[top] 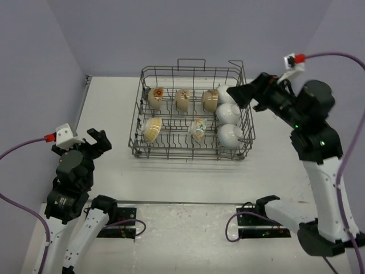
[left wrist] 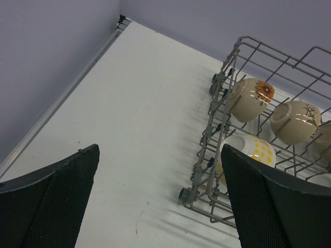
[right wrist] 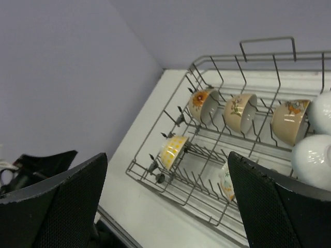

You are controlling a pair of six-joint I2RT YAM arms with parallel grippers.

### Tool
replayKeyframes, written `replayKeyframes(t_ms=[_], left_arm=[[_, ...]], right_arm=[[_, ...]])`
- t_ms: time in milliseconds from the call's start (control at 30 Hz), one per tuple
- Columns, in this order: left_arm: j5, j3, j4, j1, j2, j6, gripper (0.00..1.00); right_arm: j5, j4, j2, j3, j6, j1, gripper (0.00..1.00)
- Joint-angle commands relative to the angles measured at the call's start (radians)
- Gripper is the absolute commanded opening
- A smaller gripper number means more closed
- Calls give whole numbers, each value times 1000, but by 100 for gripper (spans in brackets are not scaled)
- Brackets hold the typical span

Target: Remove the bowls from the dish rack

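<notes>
The grey wire dish rack (top: 137,123) stands mid-table and holds several bowls on edge. Three cream patterned bowls (top: 183,100) stand in the back row. A yellow-dotted bowl (top: 151,129) and a teal-patterned one (top: 198,129) stand in front. Three white bowls (top: 228,113) fill the right side. My right gripper (top: 238,95) is open and empty, above the rack's right rear corner by the top white bowl. My left gripper (top: 98,141) is open and empty, left of the rack. The left wrist view shows the rack's corner (left wrist: 207,155) and the yellow-dotted bowl (left wrist: 251,149).
Lilac walls close the table at the back and both sides. The rack has raised handle loops (top: 191,61) at its far edge. Both arm bases (top: 120,220) are bolted at the near edge.
</notes>
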Motion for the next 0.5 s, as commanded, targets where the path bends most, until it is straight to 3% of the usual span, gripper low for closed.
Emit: replayKeyframes(t_ms=[0, 200, 467], left_arm=[[8, -3, 31, -7, 5, -8, 100], [34, -9, 48, -7, 11, 1, 100], [56, -12, 58, -7, 14, 7, 100]], right_arm=[[175, -90, 180, 38, -15, 94, 99], [332, -54, 355, -8, -10, 213, 97], [409, 52, 436, -158, 62, 226, 93]])
